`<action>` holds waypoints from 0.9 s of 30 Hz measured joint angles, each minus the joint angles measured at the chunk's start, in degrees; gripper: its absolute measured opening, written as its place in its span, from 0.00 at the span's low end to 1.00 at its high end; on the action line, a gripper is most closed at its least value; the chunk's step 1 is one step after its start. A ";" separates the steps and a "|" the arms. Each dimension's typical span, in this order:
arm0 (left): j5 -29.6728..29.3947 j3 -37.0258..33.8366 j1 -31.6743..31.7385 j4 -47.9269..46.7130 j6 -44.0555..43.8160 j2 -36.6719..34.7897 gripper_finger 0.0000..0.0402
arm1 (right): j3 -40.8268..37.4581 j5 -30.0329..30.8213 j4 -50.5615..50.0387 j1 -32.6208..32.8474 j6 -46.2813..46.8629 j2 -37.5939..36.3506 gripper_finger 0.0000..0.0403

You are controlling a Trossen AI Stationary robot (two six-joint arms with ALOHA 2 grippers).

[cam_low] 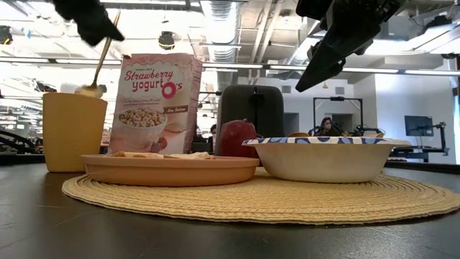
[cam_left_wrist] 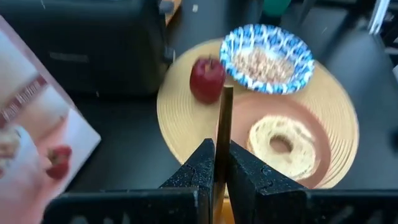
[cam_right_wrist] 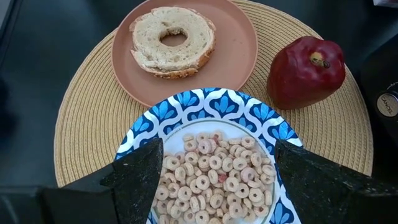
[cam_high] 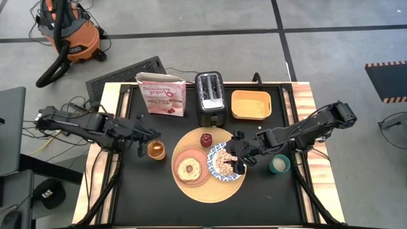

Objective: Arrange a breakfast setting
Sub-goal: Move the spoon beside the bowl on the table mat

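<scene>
Round woven placemat sits near the table's front edge, mid-width. On it: salmon-pink plate on its left half w/ a toasted bagel half lying flat in the middle; blue-and-white patterned bowl on its right half, just beside the plate, filled w/ ring cereal; small red apple at the mat's back edge, between plate and bowl, close to both.

Right gripper hangs over the bowl, fingers spread wide w/ nothing between them; in the right wrist view each finger overlaps the bowl rim.

Left gripper is off the mat's left side, above a yellow cup. Its fingers are closed tight on the slim golden spoon, which tilts down w/ its bowl end at the cup's rim per the low view.

Along the table's back edge, left to right: strawberry yogurt O's cereal box, black toaster, yellow rectangular tray. A teal cup stands near the right edge, under the right arm.
</scene>
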 joint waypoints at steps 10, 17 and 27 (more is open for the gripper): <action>0.17 4.71 0.00 9.78 6.79 0.00 0.03 | 0.00 -0.03 0.56 0.00 1.37 0.02 0.83; 1.41 -3.34 0.00 31.87 11.67 0.09 0.03 | -5.90 1.37 23.81 0.46 -5.23 0.07 0.83; 3.44 -14.03 -0.02 63.79 14.96 6.72 0.03 | -10.70 7.49 53.21 -3.32 -8.53 3.56 0.83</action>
